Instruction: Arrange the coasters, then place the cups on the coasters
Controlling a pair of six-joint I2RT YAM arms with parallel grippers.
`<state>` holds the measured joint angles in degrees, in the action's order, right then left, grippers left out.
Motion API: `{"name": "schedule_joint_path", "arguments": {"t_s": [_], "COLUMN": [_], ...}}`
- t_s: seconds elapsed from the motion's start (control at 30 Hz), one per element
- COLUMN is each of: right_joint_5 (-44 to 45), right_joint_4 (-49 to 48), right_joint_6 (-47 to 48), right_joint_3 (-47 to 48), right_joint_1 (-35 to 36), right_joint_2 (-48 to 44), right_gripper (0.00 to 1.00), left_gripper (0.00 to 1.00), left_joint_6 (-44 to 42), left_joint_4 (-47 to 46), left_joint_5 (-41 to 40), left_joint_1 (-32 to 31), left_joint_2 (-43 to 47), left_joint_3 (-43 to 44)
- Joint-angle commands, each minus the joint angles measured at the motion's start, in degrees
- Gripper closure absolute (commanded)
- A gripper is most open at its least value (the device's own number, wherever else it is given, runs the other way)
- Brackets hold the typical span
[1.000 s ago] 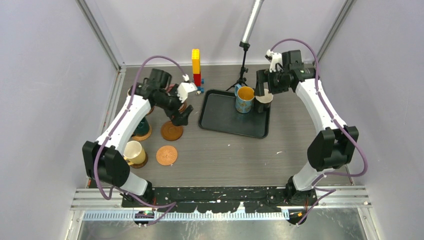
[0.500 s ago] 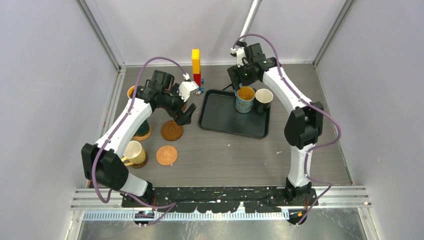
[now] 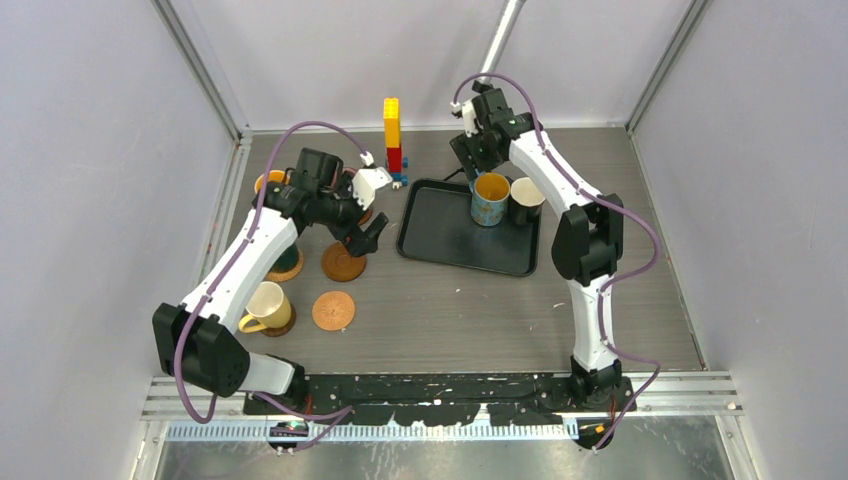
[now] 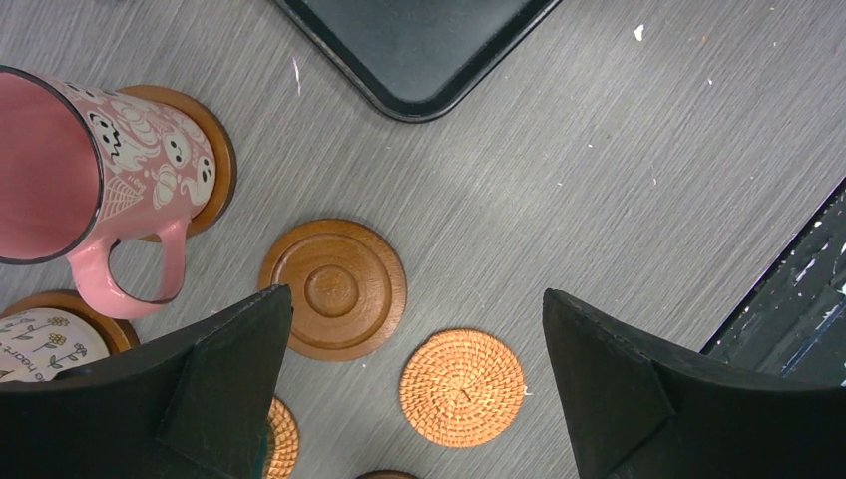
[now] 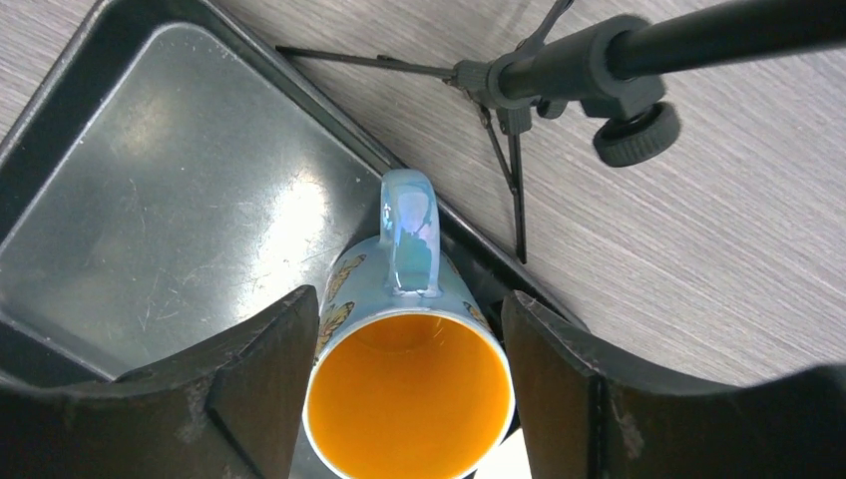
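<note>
A blue cup point(image 5: 407, 399) with an orange inside stands on the black tray point(image 5: 150, 200). My right gripper point(image 5: 409, 294) is still above it at the handle side, partly open and closing. Beside it stands a dark cup with a white inside point(image 3: 527, 197). My left gripper point(image 4: 417, 292) hangs open above a bare wood coaster point(image 4: 334, 289) and a bare woven coaster point(image 4: 462, 387). A pink cup point(image 4: 60, 170) sits on a wood coaster point(image 4: 217, 150). From above I see my left gripper point(image 3: 368, 233), my right gripper point(image 3: 482, 170), and a cream-yellow cup point(image 3: 265, 303) on a dark coaster.
A yellow, red and blue brick tower point(image 3: 392, 135) stands behind the tray. A black tripod stand point(image 5: 519, 170) rises just past the tray's far edge, close to my right gripper. Grey walls enclose the table on three sides.
My right arm swung left from the dark cup with a white inside to the blue cup, and its jaws narrowed above it. The left gripper stayed open and shifted only slightly.
</note>
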<state>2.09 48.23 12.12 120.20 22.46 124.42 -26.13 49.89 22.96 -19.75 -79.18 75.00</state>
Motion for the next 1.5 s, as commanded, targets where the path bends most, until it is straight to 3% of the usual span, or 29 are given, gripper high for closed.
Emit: {"name": "schedule_joint_path", "arguments": {"t_s": [0.0, 0.17, 0.67, 1.2, 1.47], "right_joint_5": [0.8, -0.6, -5.9, -23.9, -28.0], "right_joint_4": [-0.5, 0.6, 4.2, 9.3, 6.6], "right_joint_6": [0.3, 0.7, 0.9, 5.3, 3.7], "right_joint_3": [-1.0, -0.4, -0.5, -12.1, -13.1], "right_joint_1": [0.6, 0.5, 1.1, 5.7, 4.7], "right_joint_2": [-0.9, 0.4, 1.2, -7.3, -15.1], "right_gripper": [0.3, 0.36, 0.43, 0.48, 0.43], "left_gripper": [0.01, 0.01, 0.0, 0.0, 0.02], "left_joint_6": [-1.3, -2.4, -3.8, -1.6, 1.0], "left_joint_4": [-2.0, -2.1, -3.1, -4.2, -5.6], "left_joint_5": [-0.3, -0.4, -1.4, 1.4, 5.6], "left_joint_1": [0.1, 0.1, 0.2, 0.2, -1.9], "left_joint_2": [2.3, 2.1, 2.2, 0.3, -4.4], "left_joint_3": [-0.3, -0.3, -1.4, -0.9, 1.4]}}
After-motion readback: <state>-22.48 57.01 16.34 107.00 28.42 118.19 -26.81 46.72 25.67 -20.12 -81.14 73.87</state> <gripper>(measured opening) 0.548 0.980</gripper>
